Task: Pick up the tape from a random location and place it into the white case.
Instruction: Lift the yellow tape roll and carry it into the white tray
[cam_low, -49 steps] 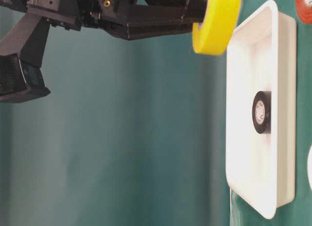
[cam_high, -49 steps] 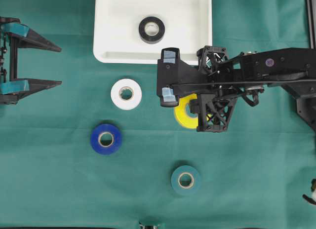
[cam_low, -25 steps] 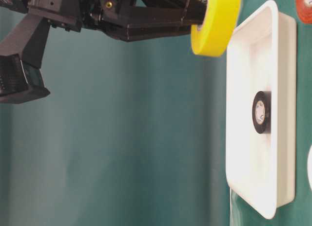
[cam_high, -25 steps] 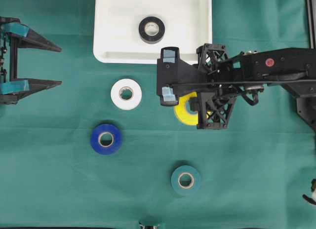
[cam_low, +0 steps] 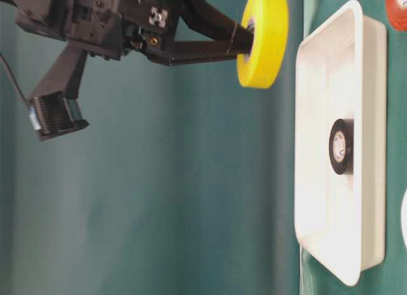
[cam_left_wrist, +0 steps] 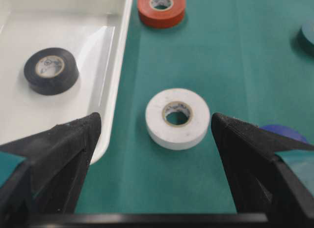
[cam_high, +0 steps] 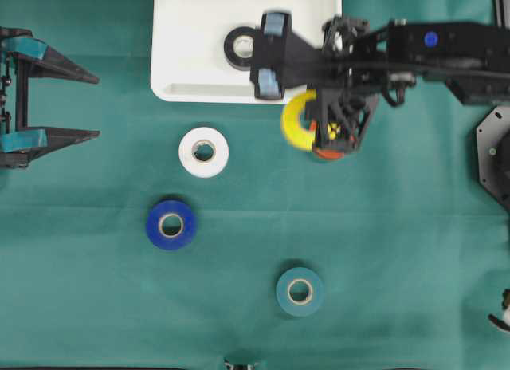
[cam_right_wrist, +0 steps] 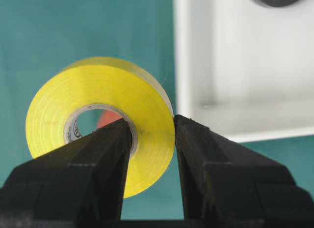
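Observation:
A yellow tape roll (cam_right_wrist: pixel 98 105) hangs flat in the air, just short of the near rim of the white case (cam_high: pixel 183 67). My right gripper (cam_right_wrist: pixel 152 127) is shut on its wall, one finger through the core and one outside. In the table-level view the yellow tape roll (cam_low: pixel 262 39) is well off the cloth. A black tape roll (cam_high: pixel 241 45) lies flat inside the white case, partly hidden by the right arm. My left gripper (cam_high: pixel 97 107) stands open at the left edge with nothing between its fingers.
On the green cloth lie a white roll (cam_high: pixel 204 151), a blue roll (cam_high: pixel 170 224) and a teal roll (cam_high: pixel 300 291). An orange roll (cam_high: pixel 325 153) shows partly under the right arm. The white roll (cam_left_wrist: pixel 177 117) lies ahead of the left gripper.
The right arm has carried the yellow tape toward the white case, uncovering the orange roll beneath it. The left arm has not moved.

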Robot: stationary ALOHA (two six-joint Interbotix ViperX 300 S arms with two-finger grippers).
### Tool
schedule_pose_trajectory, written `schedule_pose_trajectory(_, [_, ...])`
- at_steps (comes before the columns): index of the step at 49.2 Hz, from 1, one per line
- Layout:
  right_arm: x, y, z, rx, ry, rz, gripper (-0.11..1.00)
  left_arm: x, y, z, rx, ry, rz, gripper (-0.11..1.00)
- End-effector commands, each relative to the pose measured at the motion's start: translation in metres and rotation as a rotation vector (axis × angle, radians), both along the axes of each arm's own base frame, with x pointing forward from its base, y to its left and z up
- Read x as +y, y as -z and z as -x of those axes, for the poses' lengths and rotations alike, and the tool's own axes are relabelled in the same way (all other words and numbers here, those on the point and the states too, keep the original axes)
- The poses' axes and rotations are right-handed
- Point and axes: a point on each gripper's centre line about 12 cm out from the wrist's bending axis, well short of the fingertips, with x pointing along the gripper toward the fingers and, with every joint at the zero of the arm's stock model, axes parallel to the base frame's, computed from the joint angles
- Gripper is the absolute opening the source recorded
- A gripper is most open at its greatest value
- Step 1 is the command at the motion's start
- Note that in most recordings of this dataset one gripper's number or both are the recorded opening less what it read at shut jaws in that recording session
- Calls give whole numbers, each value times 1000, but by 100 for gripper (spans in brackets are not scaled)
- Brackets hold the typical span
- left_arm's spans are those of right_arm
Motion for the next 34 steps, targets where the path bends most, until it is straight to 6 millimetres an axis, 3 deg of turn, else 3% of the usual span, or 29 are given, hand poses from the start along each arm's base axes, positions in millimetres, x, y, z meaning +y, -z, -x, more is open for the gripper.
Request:
schedule_pose_trajectory(1, [-19,-22,2,-65,39,15,30,1,-3,-2,-9,-5,4,97])
schedule_pose_trajectory(21, [-101,-26,22,-90,199,56,30,1,-3,-2,-9,-5,4,97])
schedule_pose_trajectory(27, [-114,-25,28,-90,236,58,30,1,-3,-2,-9,-5,4,97])
schedule_pose_trajectory(34, [-116,-26,27,-101,240,60,30,1,-3,-2,-9,-5,4,97])
